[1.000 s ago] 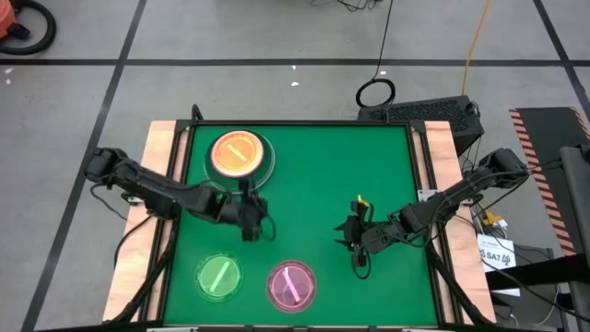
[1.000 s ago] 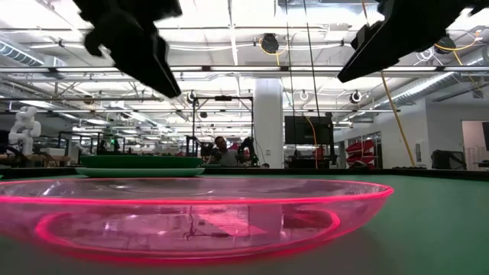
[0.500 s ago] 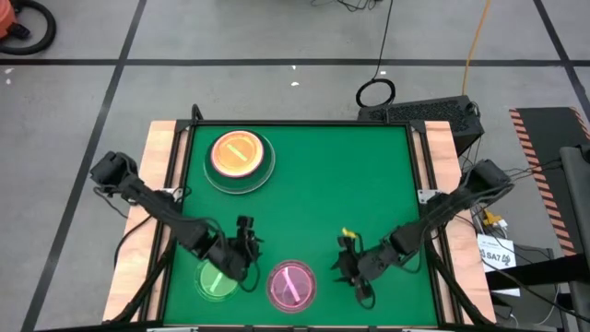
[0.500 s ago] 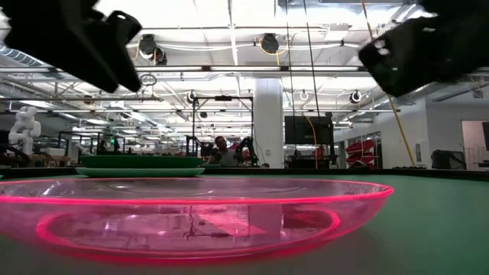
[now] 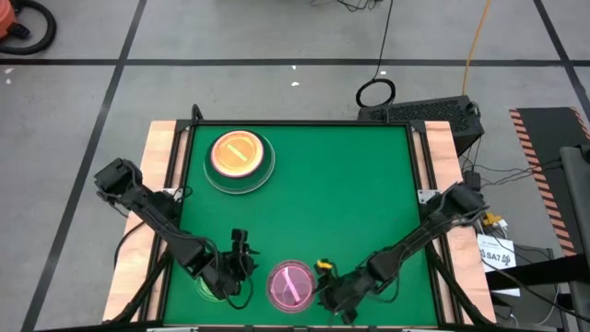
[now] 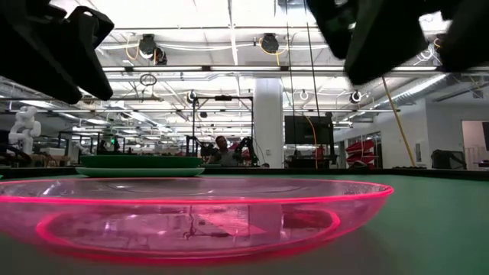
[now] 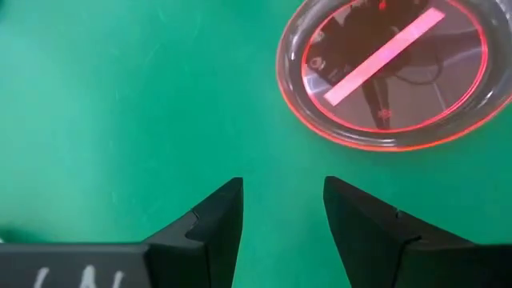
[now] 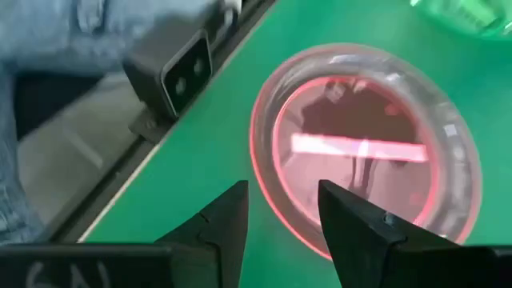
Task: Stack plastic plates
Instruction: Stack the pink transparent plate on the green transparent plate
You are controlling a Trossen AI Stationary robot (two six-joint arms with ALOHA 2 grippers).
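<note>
Pink plate (image 5: pixel 291 284): flanked by left gripper (image 5: pixel 241 263) and right gripper (image 5: pixel 332 288), jaws spread, probably readying pickup.

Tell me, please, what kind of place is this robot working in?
It looks like a large robotics lab or workshop. Beyond the green table the low view shows an open hall with ceiling lights and ducts, equipment racks, a white column and a person seated far behind.
</note>
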